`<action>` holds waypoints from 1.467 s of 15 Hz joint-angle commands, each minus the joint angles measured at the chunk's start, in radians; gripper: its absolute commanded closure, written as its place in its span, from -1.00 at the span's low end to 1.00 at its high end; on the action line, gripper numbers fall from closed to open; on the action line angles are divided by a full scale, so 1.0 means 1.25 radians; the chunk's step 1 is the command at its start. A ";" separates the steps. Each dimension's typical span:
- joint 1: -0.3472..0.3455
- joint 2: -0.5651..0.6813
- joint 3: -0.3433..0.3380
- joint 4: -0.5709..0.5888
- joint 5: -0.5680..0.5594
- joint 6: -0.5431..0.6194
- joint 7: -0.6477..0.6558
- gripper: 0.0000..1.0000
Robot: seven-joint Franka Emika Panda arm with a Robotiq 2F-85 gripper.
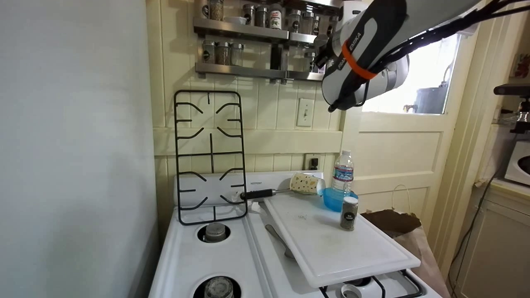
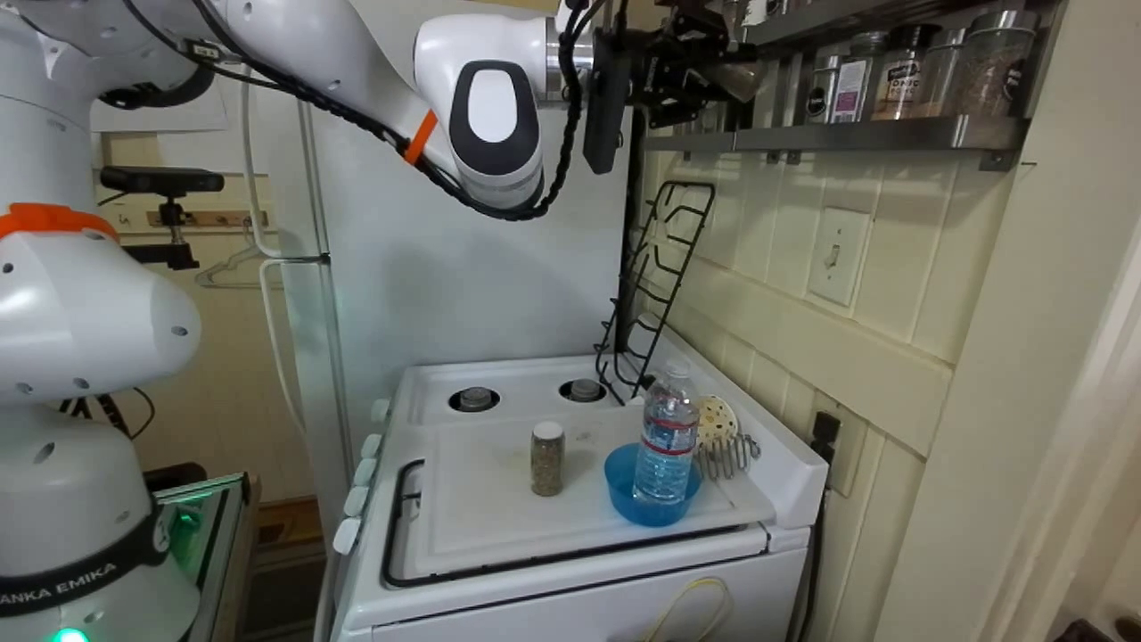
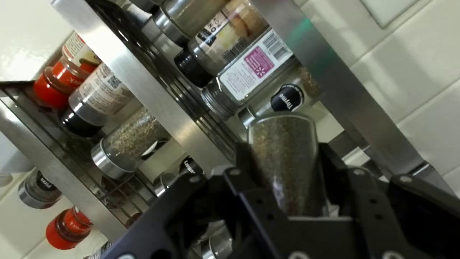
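A black two-fingered gripper [image 3: 287, 160] pinches a clear glass jar of greenish-brown dried seasoning [image 3: 282, 144] close to a wall-mounted stainless-steel spice rack [image 3: 370, 122], its fingers pressed to either side of the glass. The jar is tilted, its rounded glass end aimed toward the rack and its opposite end hidden among the black fingers. Just beyond it, in the wrist view, stand a slim glass jar with a round black "Thyme" label [image 3: 287, 98] and a glass bottle with a white-and-pink label [image 3: 251, 68]; whether the held jar touches either cannot be told. In an exterior view, a white robotic arm [image 2: 330, 62] reaches high over a white gas stove [image 2: 553, 611], where a white-capped glass spice jar [image 2: 547, 464] stands upright on a flat white board [image 2: 486, 499], near a clear plastic water bottle [image 2: 667, 446] that appears to stand in a blue bowl [image 2: 624, 486]. The step in hand looks to be holding and positioning the jar at the rack. The next move likely calls for a firm grip, attention to the tilt, and slow travel clear of the steel edge and the neighbouring glass.
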State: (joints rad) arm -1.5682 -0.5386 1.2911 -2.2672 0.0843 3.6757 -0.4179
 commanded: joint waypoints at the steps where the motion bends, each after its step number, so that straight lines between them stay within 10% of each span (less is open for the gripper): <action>1: -0.024 -0.039 0.007 0.021 -0.031 -0.022 0.039 0.52; 2: -0.010 -0.026 -0.006 0.006 -0.040 -0.007 0.045 0.02; 3: -0.010 -0.028 -0.006 0.008 -0.043 -0.007 0.047 0.02; 4: -0.010 -0.029 -0.006 0.009 -0.044 -0.007 0.047 0.52; 22: -0.244 -0.058 0.217 0.152 -0.025 0.007 0.227 0.52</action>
State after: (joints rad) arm -1.8005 -0.5644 1.5113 -2.1292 0.0577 3.6780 -0.1914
